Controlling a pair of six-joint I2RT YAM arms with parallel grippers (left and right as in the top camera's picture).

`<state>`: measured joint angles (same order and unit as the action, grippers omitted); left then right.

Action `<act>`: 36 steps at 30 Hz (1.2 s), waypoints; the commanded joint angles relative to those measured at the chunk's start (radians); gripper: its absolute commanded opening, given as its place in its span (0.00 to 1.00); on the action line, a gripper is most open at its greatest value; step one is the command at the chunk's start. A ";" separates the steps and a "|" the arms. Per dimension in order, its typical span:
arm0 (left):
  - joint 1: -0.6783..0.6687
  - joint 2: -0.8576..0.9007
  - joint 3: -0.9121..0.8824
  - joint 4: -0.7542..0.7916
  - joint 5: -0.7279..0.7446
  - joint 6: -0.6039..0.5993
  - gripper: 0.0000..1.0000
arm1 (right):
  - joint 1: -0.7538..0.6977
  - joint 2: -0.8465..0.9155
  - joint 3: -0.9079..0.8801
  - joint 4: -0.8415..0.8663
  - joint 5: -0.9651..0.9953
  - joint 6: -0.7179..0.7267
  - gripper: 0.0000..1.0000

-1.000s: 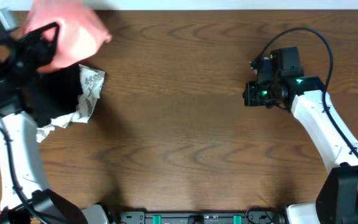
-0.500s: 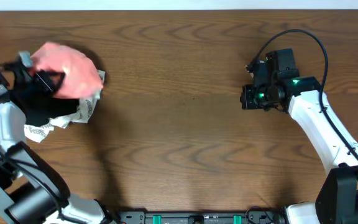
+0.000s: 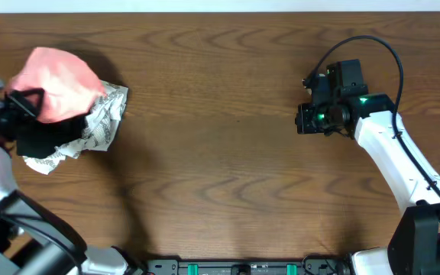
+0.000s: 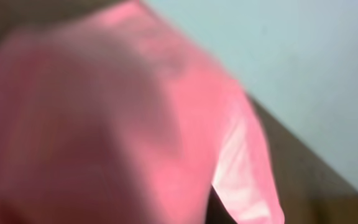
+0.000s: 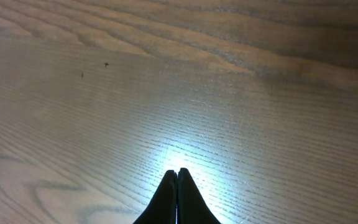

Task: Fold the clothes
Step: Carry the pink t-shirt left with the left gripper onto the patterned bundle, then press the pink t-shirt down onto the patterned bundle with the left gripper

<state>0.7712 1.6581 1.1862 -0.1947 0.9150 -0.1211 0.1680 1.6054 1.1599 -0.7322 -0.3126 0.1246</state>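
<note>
Item: salmon-pink T-shirt point(image 3: 56, 72), bunched, lettering not seen. Location: held up in the air over the far side of the black garment point(image 3: 44, 137).

Left gripper point(image 3: 30, 98): closed, judged to be pinched on the T-shirt's near-left edge, above the black garment. Its wrist view is filled by blurred pink fabric.

Right gripper point(image 5: 177, 177): jaws fully together, nothing held, well to the right of the black garment over bare table point(image 3: 220, 168).

White patterned cloth point(image 3: 104, 118): crumpled under and right of the black garment.

Hazards: the black garment or cloth could be dragged along if caught in the bunch; a thin pinch could be lost under the fabric's weight.
</note>
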 commanded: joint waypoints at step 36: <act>0.041 -0.261 0.010 -0.491 -0.298 -0.117 0.98 | 0.009 -0.002 0.005 0.008 0.021 -0.029 0.01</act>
<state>0.7963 1.5227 1.1873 -0.6556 0.6979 -0.2134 0.1677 1.6054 1.1599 -0.7284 -0.2947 0.1165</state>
